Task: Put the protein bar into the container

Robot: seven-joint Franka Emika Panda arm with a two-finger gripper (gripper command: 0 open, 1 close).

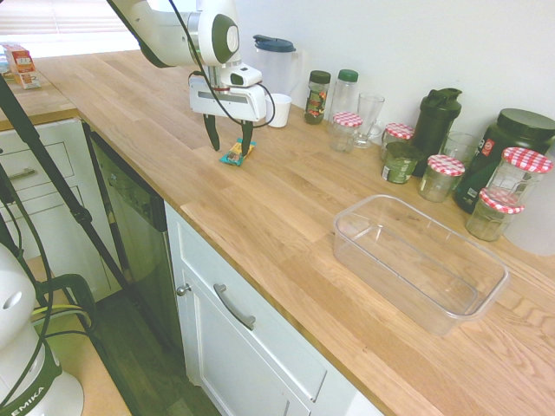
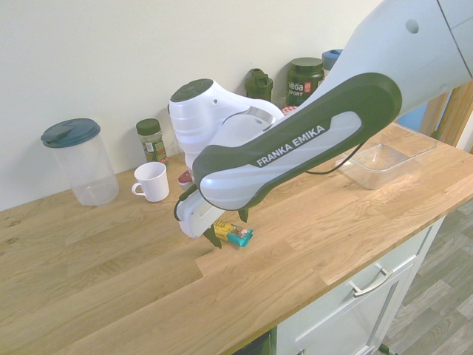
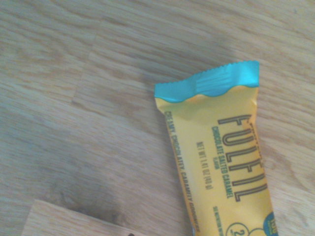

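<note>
The task is at its first stage: nothing has been picked up yet. The protein bar (image 1: 237, 153) lies flat on the wooden bench (image 1: 286, 208), near the white mug (image 2: 152, 181) and the lidded clear pitcher (image 2: 80, 161), and well apart from the container (image 1: 420, 260), which stands empty further along the bench beside the row of jars with red-checked lids (image 1: 445, 177). From what I see, the grasp, the lift, the carry across the bench and the release into the container all remain to be done. I have the gripper (image 1: 230, 137) pointing straight down directly above the bar, with the white arm reaching out over the bench. The jaws stand wide apart and hold nothing; in the first exterior view the two dark fingers straddle the bar, one on each side of it, with their tips close above the wood. I cannot tell from these views whether the tips touch the bench. The wrist view shows the bar's teal crimped end and yellow wrapper close below the camera, which I judge to confirm the alignment.
</note>
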